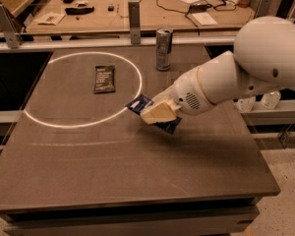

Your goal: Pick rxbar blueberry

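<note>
The rxbar blueberry [139,103] is a dark navy-blue wrapped bar. It is held near the middle of the dark table [113,171], tilted, with one end sticking out to the upper left and the other end [169,126] to the lower right. My gripper [159,113], with cream-coloured fingers [155,113], is shut across the bar's middle and holds it a little above the tabletop. The white arm reaches in from the right.
A smaller black-brown wrapped bar [104,78] lies inside a white circle [39,122] marked on the table's left half. A silver can [163,49] stands upright at the back centre. A metal rail and a cluttered bench are behind. White bottles [270,100] stand at the right.
</note>
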Tool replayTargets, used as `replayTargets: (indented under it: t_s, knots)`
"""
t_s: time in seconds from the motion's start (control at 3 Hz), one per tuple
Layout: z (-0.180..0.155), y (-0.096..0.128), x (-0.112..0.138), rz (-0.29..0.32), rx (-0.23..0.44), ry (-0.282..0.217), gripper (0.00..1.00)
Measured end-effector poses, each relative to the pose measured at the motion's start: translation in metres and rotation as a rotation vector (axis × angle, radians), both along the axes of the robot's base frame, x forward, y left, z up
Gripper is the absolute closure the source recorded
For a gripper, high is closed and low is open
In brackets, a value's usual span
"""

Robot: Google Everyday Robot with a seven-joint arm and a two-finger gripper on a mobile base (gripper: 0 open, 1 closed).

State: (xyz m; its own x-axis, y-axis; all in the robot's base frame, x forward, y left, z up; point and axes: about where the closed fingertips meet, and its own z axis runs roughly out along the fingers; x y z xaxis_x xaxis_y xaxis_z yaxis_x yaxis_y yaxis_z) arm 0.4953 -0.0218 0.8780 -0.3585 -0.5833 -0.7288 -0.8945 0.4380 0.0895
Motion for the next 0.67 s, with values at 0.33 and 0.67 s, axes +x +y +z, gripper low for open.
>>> replayTargets:
  t_s: [0.33, 0.67]
  knots:
    - [0.034, 0.009, 0.006, 0.014, 0.197, -0.032, 1.00]
    - [0.062, 0.017, 0.008, 0.050, 0.371, -0.060, 1.00]
